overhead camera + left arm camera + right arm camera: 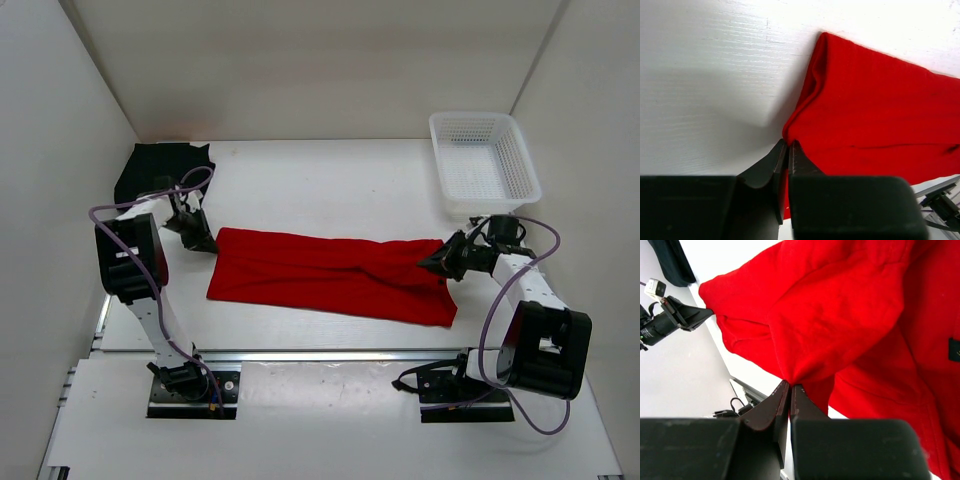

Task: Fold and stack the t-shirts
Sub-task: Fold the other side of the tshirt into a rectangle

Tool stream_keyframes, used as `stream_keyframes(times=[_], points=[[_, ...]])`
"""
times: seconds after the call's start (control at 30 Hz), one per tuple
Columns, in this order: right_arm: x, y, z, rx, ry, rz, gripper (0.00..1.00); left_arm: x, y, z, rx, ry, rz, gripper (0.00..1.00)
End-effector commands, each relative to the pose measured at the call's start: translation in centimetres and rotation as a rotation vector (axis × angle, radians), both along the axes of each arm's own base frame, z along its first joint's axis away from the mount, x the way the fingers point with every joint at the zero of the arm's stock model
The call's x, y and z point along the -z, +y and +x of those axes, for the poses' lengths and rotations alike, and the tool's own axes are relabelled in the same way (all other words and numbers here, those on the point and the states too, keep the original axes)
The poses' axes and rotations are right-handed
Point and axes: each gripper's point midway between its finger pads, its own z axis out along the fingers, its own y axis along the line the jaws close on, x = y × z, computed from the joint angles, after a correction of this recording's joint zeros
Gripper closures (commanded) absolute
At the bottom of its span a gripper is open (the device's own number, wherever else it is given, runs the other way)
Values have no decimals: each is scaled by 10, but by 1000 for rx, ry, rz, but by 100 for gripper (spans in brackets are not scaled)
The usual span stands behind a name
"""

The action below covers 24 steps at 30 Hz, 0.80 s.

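Observation:
The red t-shirt [330, 275] lies folded into a long band across the middle of the table. My left gripper [205, 243] is just opening at its left end, and red cloth [875, 125] shows between the jaws [789, 144]. My right gripper [431, 262] is shut on the right end, where the cloth [840, 315] bunches into the closed tips [790, 385]. The black t-shirt [150, 170] lies crumpled in the back left corner, behind the left arm. The orange t-shirt is out of view.
A white mesh basket [485, 165] stands at the back right, just behind the right arm. White walls close in the table on three sides. A metal rail [330, 355] runs along the near edge.

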Motion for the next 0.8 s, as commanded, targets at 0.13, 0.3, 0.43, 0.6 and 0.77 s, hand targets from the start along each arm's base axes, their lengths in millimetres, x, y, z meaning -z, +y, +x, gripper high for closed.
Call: stream_keyframes(times=[0.13,0.3,0.43,0.6,0.77], points=[[-17,10,19,-33,-80,21,100,-11,6,9,60,-53,93,31],[-22,12,31,-46,-105,21,100,-20,29,5,67,-52,234,23],[-23,16,35,-62,-111,24,100,-49,37,16,104,-150,333,24],[-29,15,45,-34,-131,64,100,-125,30,47,148,-427,431,27],[-46,20,71,-10,-198,109,100,-206,-84,57,630,-961,478,35]])
